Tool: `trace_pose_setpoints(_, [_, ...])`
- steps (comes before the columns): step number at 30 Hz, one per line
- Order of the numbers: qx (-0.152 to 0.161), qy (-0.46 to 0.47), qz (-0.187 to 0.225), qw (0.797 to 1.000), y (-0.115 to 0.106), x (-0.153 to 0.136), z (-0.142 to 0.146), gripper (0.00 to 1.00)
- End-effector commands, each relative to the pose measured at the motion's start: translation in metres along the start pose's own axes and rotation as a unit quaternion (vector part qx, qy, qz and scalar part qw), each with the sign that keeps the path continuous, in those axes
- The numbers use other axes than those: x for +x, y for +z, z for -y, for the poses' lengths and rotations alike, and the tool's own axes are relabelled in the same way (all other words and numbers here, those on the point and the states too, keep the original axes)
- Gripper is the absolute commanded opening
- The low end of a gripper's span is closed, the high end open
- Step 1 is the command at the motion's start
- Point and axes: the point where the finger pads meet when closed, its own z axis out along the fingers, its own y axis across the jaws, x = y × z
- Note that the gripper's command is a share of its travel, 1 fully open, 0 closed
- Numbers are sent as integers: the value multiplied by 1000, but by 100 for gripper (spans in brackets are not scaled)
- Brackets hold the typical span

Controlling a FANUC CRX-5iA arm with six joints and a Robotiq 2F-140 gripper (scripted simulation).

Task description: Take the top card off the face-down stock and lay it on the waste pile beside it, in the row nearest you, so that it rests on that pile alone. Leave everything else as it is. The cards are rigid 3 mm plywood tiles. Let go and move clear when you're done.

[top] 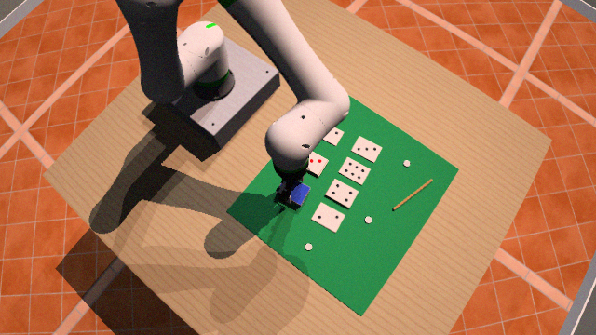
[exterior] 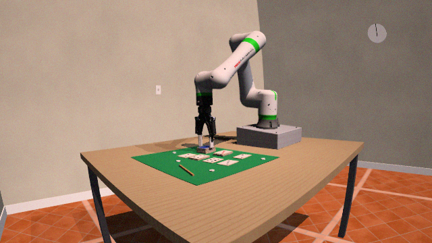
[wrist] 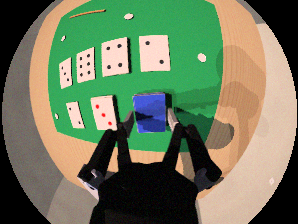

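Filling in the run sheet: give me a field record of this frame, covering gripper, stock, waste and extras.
gripper: part open, low at the stock, one finger on each side of the top card; contact unclear
stock top card: blue back, on its stack
waste pile: red-pip card showing, uncovered
extras: wooden stick on green mat

A green mat [top: 372, 261] lies on the tan wood-grain table [top: 466, 116]. The stock [top: 300, 194] shows a blue back. The waste pile [top: 318, 164] is cream with red pips; the far cards [top: 348, 193] carry black pips.
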Motion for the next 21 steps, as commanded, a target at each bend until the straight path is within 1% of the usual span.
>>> trace_pose_setpoints(1, [0,0,0,1000,0,0,0,50])
trace_pose_setpoints(9, [0,0,0,1000,0,0,0,50])
trace_pose_setpoints(10, [0,0,0,1000,0,0,0,43])
trace_pose_setpoints(21, [0,0,0,1000,0,0,0,43])
